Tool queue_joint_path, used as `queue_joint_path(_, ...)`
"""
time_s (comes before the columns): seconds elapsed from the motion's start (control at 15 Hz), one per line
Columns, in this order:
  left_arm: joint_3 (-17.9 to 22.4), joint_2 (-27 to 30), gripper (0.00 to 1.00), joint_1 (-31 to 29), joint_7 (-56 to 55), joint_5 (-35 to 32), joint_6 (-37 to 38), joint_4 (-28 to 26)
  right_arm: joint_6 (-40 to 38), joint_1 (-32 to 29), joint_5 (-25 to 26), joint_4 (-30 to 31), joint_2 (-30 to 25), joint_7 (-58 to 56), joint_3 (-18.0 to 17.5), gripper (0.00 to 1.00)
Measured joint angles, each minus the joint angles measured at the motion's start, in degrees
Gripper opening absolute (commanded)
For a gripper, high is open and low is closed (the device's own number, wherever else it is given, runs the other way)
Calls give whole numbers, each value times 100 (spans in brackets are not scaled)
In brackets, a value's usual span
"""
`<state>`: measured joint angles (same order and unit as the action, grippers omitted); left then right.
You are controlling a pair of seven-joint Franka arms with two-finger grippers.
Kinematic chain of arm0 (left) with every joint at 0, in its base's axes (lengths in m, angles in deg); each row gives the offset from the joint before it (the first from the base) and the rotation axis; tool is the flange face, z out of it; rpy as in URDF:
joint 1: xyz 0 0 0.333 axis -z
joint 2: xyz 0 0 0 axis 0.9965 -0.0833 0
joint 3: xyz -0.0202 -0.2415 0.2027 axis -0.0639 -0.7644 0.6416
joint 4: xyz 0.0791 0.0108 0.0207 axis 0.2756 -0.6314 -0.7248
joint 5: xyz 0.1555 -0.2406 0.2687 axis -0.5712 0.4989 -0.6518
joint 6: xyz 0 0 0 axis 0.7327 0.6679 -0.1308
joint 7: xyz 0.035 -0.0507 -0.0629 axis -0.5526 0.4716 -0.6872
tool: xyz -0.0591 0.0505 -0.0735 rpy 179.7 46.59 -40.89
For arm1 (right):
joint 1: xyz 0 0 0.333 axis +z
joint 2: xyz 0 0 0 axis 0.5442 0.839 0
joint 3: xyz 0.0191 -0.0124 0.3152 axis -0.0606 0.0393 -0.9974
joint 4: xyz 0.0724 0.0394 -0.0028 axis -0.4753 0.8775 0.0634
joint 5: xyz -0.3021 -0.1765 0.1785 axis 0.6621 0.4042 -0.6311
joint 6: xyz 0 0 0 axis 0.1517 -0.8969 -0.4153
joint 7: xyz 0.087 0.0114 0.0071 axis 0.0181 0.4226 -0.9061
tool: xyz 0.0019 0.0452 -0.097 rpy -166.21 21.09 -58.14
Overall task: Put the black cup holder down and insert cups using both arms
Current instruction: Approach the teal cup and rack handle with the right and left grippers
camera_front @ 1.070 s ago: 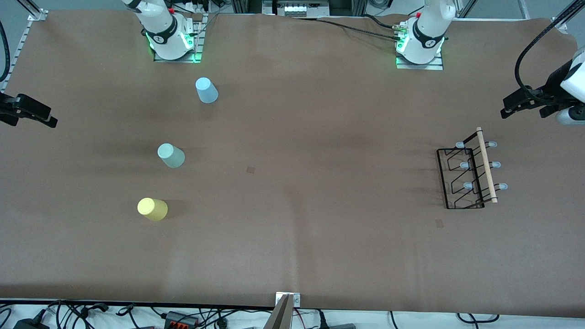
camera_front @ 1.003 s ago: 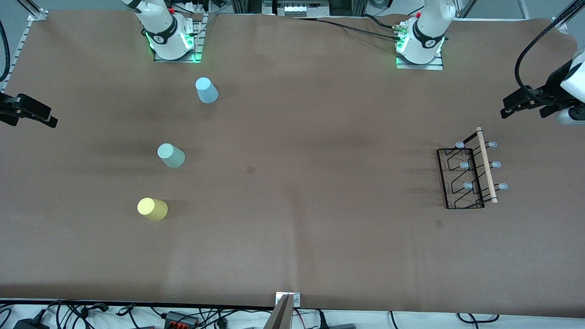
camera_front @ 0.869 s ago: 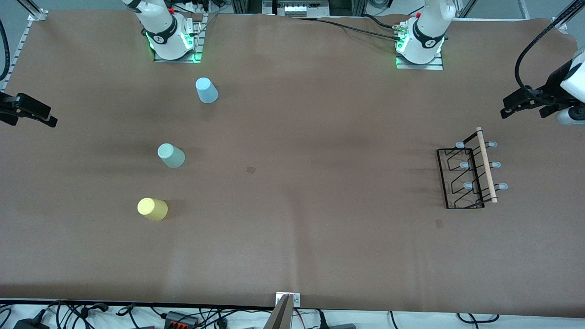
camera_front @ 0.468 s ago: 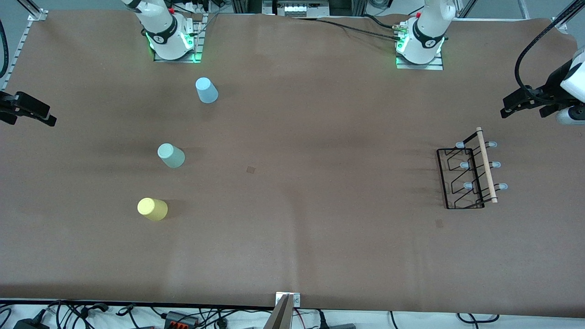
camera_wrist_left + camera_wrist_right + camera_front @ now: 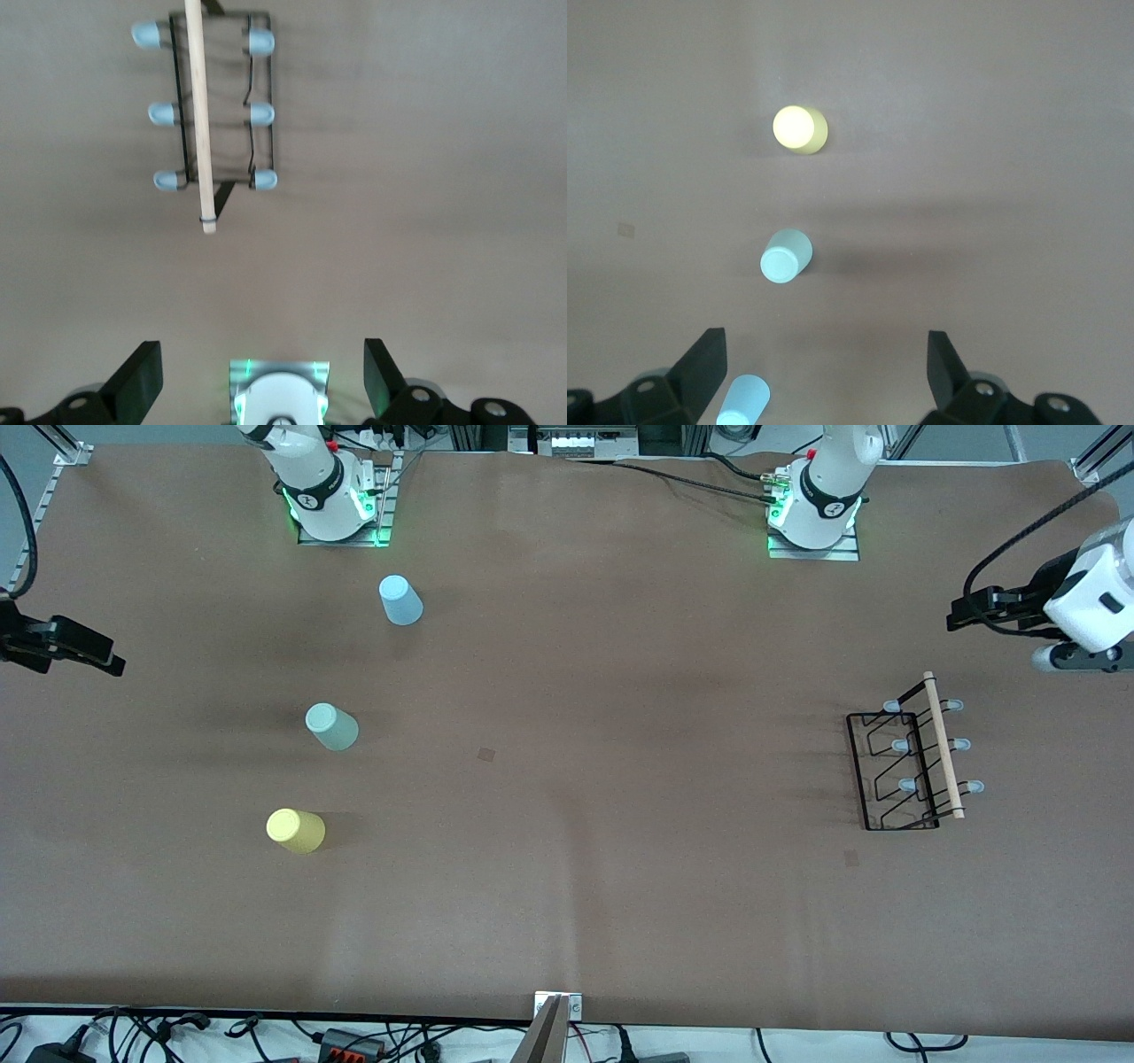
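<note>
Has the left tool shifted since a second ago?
Yes. In the front view the left tool has moved up and inward, away from the black cup holder, which stayed put.

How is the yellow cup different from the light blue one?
The yellow cup is yellow; the light blue cup is pale blue. The yellow cup stands nearest the front camera, the light blue cup farthest, close to the right arm's base. Both are small tapered tumblers standing upside down on the brown table, untouched.
</note>
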<state>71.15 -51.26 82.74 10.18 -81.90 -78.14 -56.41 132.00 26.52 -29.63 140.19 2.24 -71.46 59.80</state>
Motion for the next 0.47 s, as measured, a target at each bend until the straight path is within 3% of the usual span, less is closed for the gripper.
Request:
queue_joint_path(0.27,46,-692,100,-159,159,-168,62,410,82,219,-1,387,186,-9,-16,100)
queue_joint_path(0.47,60,-1025,100,-512,342,-196,-917,206,628,458,-1,946,188,10,-30,100)
